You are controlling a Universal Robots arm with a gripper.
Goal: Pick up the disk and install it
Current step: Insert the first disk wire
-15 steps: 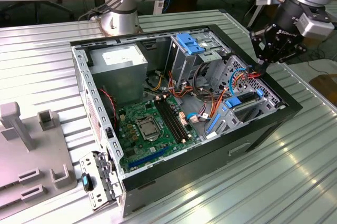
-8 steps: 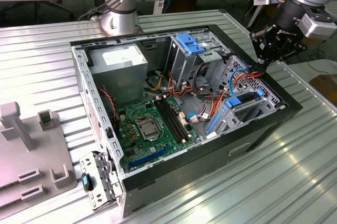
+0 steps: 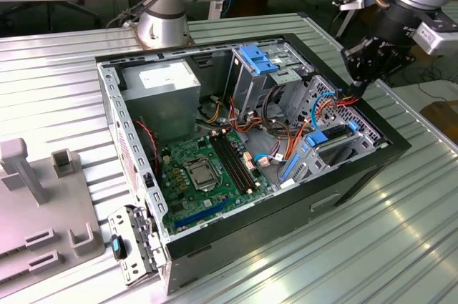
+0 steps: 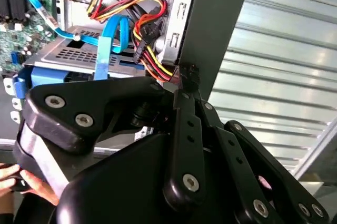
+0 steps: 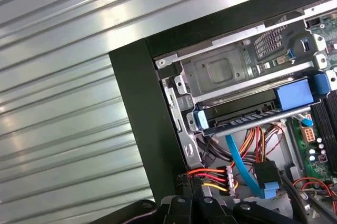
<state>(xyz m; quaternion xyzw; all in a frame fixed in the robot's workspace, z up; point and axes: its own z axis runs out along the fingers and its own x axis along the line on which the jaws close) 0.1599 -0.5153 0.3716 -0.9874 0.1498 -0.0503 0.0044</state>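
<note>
Pincer (image 3: pixel 360 79) hangs above the open computer case (image 3: pixel 300 212) corner at the exterior view's right, clenched; disk (image 5: pixel 247 112) sits in the case's drive bay, just beside coloured cables (image 5: pixel 216 177).

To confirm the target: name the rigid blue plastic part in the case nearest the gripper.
The bright blue carrier framing the dark-grey disk; the ribbed latch plate and long slot lie farther.
</note>
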